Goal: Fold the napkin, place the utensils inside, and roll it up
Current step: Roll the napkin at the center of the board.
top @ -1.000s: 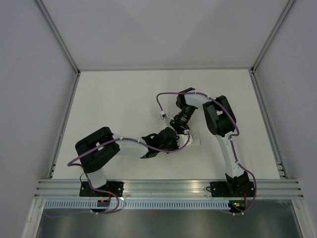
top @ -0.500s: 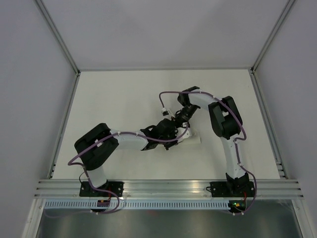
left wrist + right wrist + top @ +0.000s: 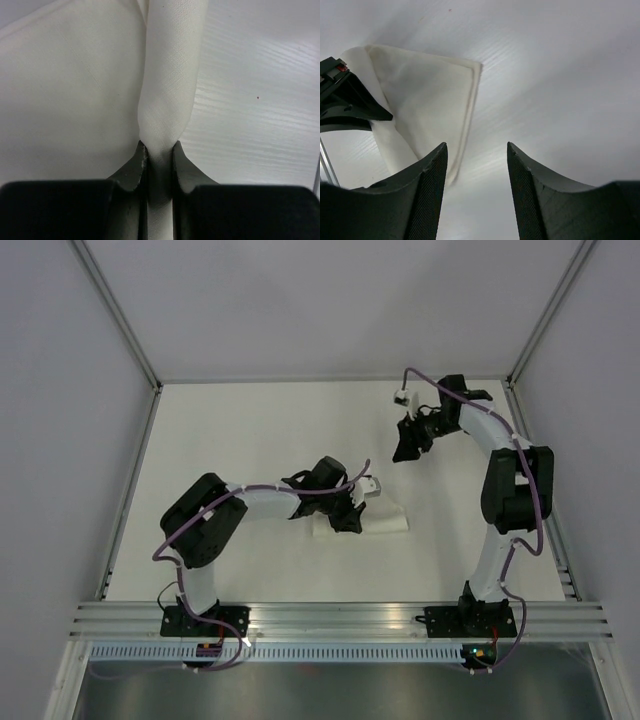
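I can read no text, brand, number or sign on any of my feeds. The small white block [image 3: 402,397] on the right arm's cable and the coloured spots [image 3: 208,649] below the left arm's base are too small to make out. The napkin [image 3: 170,75] shows plain cloth.

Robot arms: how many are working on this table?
2. The left arm reaches mid-table, left gripper pinching the white napkin; the right arm stretches toward the far right, right gripper open.

White napkin [image 3: 390,522] lies folded mid-table, one ridge pinched by the left gripper [image 3: 159,148].
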Controlling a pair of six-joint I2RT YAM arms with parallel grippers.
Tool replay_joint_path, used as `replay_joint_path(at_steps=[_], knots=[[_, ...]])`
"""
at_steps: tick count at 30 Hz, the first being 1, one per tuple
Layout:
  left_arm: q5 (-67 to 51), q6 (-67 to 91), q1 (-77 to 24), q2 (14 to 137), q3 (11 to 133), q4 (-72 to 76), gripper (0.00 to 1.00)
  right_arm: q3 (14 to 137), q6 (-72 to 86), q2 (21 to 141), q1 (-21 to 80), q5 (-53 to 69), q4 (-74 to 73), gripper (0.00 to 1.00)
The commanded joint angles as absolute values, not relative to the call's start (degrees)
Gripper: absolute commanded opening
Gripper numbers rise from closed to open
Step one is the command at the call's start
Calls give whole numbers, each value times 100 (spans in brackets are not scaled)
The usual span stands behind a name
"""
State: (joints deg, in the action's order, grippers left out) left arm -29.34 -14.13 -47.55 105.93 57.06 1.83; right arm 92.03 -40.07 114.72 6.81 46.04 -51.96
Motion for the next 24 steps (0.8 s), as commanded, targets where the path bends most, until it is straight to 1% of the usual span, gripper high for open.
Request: replay_joint_path(at_steps=[1,3,5,6,8,10,11,13,18,20,24], knots=[[-3937,-924,-4588,11056,6098,-579,2,9115,-4076,10891,177,5036,-5053,57],[-4235,-835,-4475,11379,6492,-1044,2,8826,-4236,10357,36,4941,-4967,57],[-4769,-555,-4369,11635,6784,-1544,2,8159,-4438,9690,61,4835,-4589,57],[-4912,-484,-4290,11802,7151,-1834,2,7921,-4508,9468,183,4599,-4440,57],[-5481,-352,-4219,12242,7408,-2291,2,7201,-4684,8829,421,4308,-4045,58],[-5554,-177,-4157,12514,7637,-2460,2,6482,-4763,8396,834,3886,-3598,58],[-5772,-97,-4122,12585,7655,-2487,2,6277,-4877,8037,974,3772,-3499,58],[-6046,165,-4026,12752,7760,-2627,2,5830,-4983,7744,1361,3456,-3305,60],[-6635,606,-3841,13051,7866,-2698,2,5188,-5702,7313,2055,3279,-3577,60],[-6654,834,-3780,13113,7892,-2698,2,4958,-5809,7234,2249,3017,-3464,60],[-6671,1081,-3639,13253,7963,-2724,2,4317,-5687,7058,3029,2532,-2945,60]])
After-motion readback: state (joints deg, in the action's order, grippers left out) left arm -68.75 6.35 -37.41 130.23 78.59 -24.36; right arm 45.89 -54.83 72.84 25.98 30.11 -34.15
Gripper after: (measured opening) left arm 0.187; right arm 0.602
